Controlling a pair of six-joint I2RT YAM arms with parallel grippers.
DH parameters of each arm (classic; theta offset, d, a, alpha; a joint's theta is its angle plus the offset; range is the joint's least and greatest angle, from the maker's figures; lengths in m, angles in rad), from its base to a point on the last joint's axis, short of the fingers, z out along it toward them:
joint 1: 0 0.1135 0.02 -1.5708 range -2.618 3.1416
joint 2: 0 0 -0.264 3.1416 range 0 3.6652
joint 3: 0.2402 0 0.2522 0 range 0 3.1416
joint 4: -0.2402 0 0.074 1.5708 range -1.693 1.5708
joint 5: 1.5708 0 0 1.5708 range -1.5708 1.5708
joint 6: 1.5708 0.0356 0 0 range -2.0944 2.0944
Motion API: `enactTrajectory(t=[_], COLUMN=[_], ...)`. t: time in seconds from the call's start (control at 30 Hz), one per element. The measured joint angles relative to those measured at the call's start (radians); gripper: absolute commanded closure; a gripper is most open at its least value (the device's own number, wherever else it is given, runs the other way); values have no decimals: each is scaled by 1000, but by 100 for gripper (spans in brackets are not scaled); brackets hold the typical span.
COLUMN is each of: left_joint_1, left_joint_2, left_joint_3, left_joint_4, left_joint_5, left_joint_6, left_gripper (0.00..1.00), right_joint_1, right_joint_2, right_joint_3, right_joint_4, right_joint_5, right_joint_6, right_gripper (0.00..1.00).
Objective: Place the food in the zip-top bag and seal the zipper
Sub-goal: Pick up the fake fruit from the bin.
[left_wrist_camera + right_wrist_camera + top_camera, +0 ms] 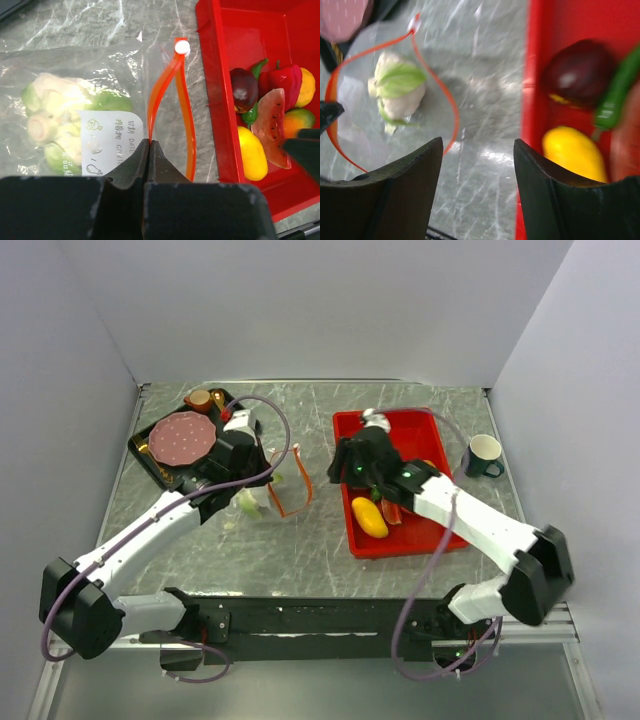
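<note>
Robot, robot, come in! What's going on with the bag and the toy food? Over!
Left gripper shut on zipper, holding zip-top bag open. Right gripper open, empty. Leafy vegetable bagged; other food in red tray. Nothing blocking.

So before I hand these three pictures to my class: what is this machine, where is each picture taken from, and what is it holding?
These are two robot arms fixed at the table's near edge. One picture looks down from above; the other two come from cameras on each wrist, so the dark shapes at the bottom are that arm's own fingers.

The left gripper is shut on the orange-red zipper of the clear zip-top bag, holding its mouth open. A white-green leafy vegetable is already inside.

The right gripper is open and empty, over the edge of the red tray, where a yellow fruit, a watermelon slice and other toy foods wait. A mug and pink plate stand nearby.
</note>
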Motion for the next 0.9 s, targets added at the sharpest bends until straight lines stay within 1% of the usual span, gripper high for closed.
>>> enactTrajectory(t=[0.1, 0.2, 0.33, 0.43, 0.77, 0.9], left_joint_1=[0, 0, 0, 0, 0, 0], left_joint_2=[-6, -10, -16, -28, -51, -51], left_joint_3=[0, 0, 5, 8, 34, 34], left_joint_4=[3, 6, 8, 9, 12, 12], left_joint_5=[8, 23, 35, 44, 60, 64], left_joint_6=[0, 0, 0, 0, 0, 0], left_gripper=[99, 99, 99, 99, 99, 99], right_joint_1=[-30, -69, -108, -135, -213, -267], right_joint_2=[-86, -139, -161, -165, -161, -143], right_joint_3=[-35, -115, -225, -271, -301, -320], right_joint_4=[-23, -50, -114, -141, -144, -92], right_joint_5=[66, 107, 127, 128, 122, 84], right_joint_6=[1, 5, 12, 15, 3, -15], right_gripper=[37, 38, 40, 40, 42, 43])
